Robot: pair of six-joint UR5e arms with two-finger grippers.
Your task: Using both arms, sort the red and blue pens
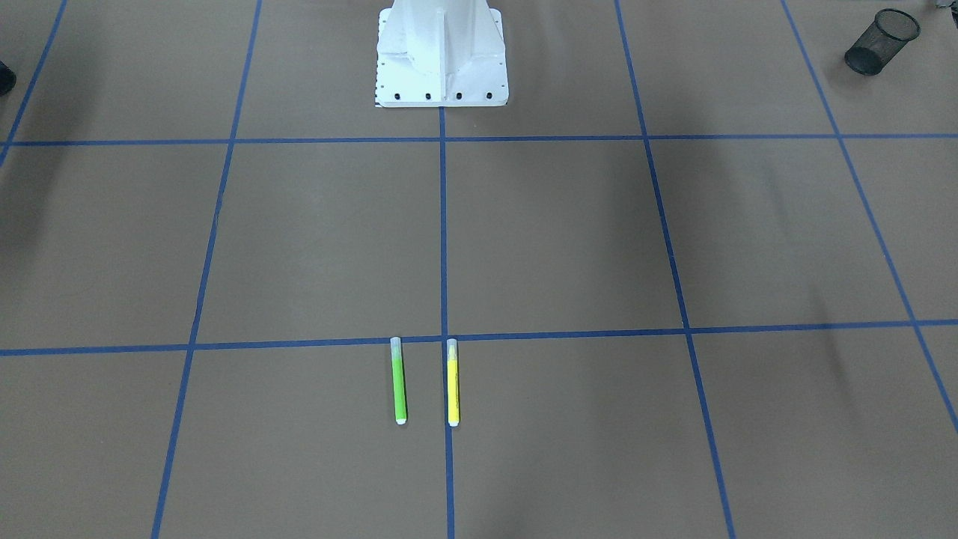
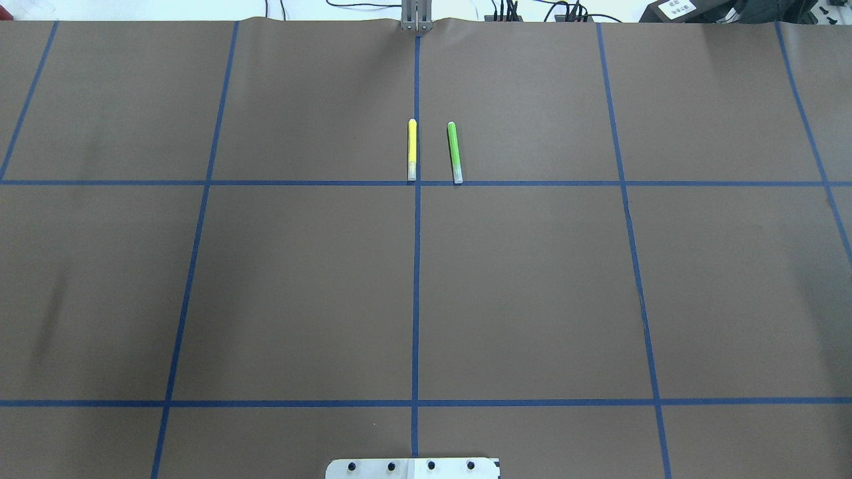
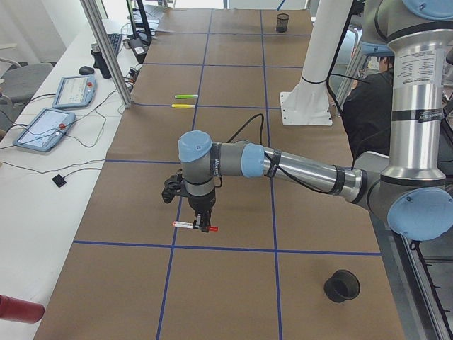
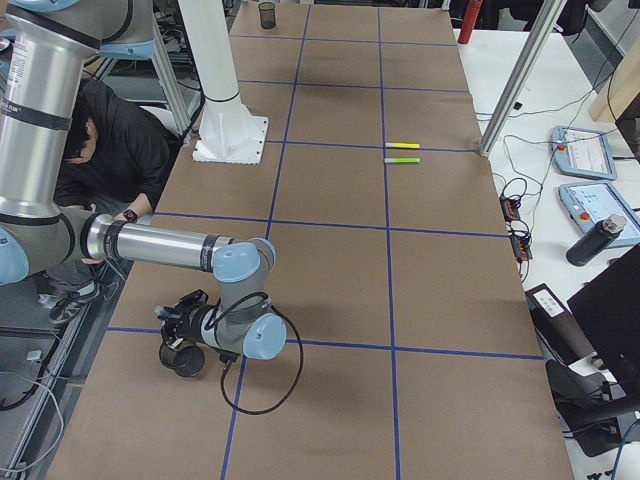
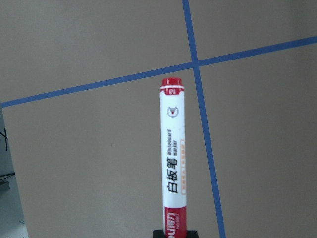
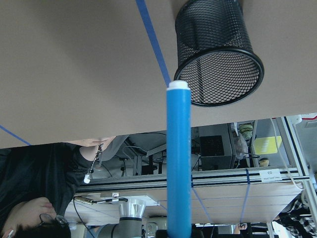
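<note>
Over the brown counter [image 3: 233, 269], the left arm [image 3: 304, 166] reaches level toward 9 o'clock in the left-end view, wrist turned straight down, and the left fingers [image 3: 207, 224] clamp the red-capped marker [image 3: 185, 224], held level well above it. At 7 o'clock in the right-end view the right arm [image 4: 160, 245] folds low with its wrist sideways, the right fingers [image 4: 176, 322] gripping the blue marker [image 6: 178, 163], whose white tip lines up with the black mesh cup [image 6: 218, 54] rim at 8 o'clock.
</note>
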